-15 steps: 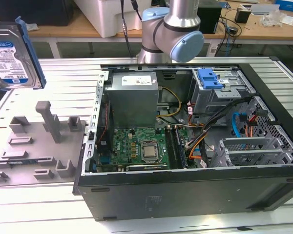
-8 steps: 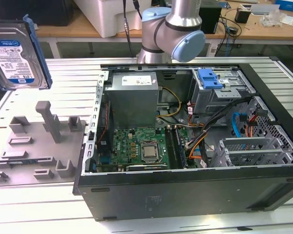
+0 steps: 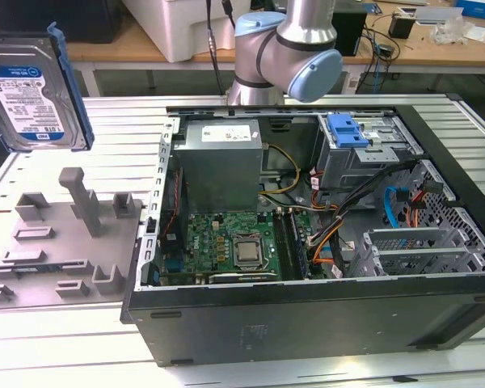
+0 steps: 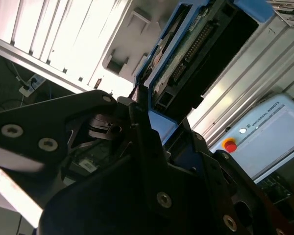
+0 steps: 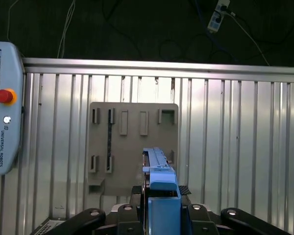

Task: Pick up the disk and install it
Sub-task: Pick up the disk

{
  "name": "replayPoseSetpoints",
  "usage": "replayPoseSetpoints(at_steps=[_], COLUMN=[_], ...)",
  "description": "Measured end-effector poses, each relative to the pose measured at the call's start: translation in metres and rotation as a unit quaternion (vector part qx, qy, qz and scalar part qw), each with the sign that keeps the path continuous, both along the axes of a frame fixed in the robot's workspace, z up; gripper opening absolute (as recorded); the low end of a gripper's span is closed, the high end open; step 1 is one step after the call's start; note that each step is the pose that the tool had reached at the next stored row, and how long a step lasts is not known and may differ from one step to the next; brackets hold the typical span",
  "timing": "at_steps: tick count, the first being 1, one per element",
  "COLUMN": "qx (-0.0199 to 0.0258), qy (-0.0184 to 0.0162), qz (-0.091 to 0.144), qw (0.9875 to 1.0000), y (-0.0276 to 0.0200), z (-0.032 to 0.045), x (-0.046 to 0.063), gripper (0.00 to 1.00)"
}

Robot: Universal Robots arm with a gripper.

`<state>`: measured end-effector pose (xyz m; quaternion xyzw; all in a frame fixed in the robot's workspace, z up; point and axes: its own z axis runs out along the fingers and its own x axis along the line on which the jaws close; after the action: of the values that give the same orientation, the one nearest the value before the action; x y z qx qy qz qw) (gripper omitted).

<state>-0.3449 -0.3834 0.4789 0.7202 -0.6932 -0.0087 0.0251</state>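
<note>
Disk (image 3: 34,90) (label facing the exterior camera) clamped in the gripper (image 5: 160,208), long axis straight out from it, above the grey fixture (image 5: 130,152); computer case (image 3: 307,327) toward the exterior view's right.

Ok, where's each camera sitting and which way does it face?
Exterior view: off the arm, raised, looking down into the open computer case; the arm behind it, the disk aloft at the exterior view's left.
First wrist view: on the wrist, looking past the gripper down at the grey fixture plate.
Second wrist view: on the wrist, close along the gripper towards the disk's edge.
Both wrist views share the gripped disk, plate and teach pendant.
</note>
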Motion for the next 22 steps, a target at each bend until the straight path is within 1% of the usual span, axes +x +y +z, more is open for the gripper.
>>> replayPoseSetpoints(at_steps=[8,9,10,14,15,17,19,21,22], qx=[-0.0001,-0.0001,-0.0001,-0.0001,0.0000,0.0000,-0.0001,-0.0001,-0.0001], qy=[0.0047,0.0068,0.0085,0.0137,0.0152,0.0164,0.0173,0.0174,0.0175], qz=[0.000,0.000,0.000,0.000,0.000,0.000,0.000,0.000,0.000], qw=[1.0000,1.0000,1.0000,0.9999,0.9999,0.9999,0.9999,0.9998,0.9998], y=[-0.0117,-0.0152,-0.0176,-0.0252,-0.0279,-0.0313,-0.0385,-0.0430,-0.0462], z=[0.0025,0.0033,0.0038,0.0054,0.0057,0.0058,0.0061,0.0063,0.0065], x=[0.018,0.023,0.027,0.038,0.042,0.047,0.061,0.070,0.075], gripper=[0.37,0.37,0.37,0.37,0.37,0.37,0.37,0.37,0.37])
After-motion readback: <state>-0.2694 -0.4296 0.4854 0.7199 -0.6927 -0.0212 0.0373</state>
